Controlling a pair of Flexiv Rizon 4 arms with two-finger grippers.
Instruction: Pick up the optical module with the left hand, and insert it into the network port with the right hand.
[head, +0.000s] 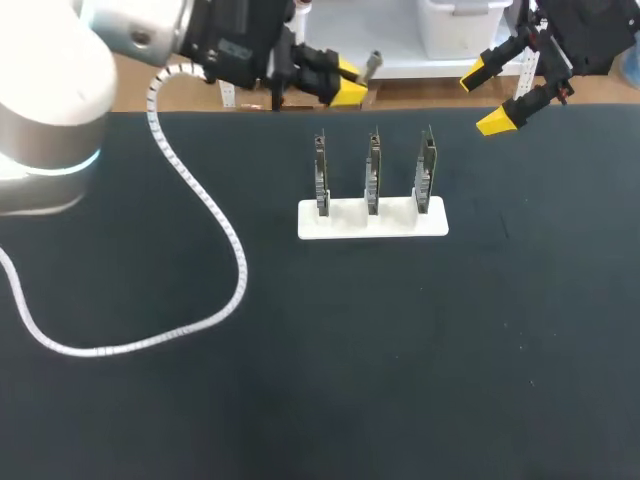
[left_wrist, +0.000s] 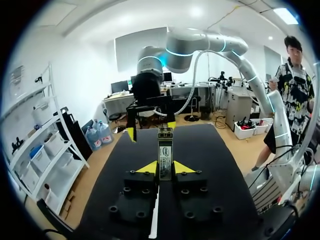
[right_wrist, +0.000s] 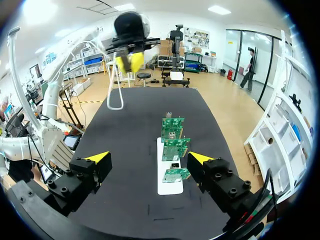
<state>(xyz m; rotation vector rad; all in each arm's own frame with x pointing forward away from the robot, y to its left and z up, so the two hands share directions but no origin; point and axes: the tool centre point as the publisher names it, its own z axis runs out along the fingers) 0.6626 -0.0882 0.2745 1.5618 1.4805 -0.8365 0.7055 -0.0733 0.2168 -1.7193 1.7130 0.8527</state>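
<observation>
The optical module (left_wrist: 165, 150), a slim metal stick, is clamped upright between the yellow tips of my left gripper (left_wrist: 165, 168). In the head view this left gripper (head: 338, 82) hovers over the table's far edge with the module (head: 371, 63) poking out toward the right. Three upright circuit boards (head: 372, 172) with network ports stand in a white base (head: 345, 222) at mid-table. My right gripper (head: 489, 97) hangs open at the far right, above and behind the boards. From its wrist the boards (right_wrist: 173, 147) lie ahead between its spread tips (right_wrist: 149, 158).
A white coiled cable (head: 200, 230) trails from the left arm across the left half of the black table mat (head: 400, 350). The cable (right_wrist: 116, 95) hangs below the left gripper (right_wrist: 129, 59) in the right wrist view.
</observation>
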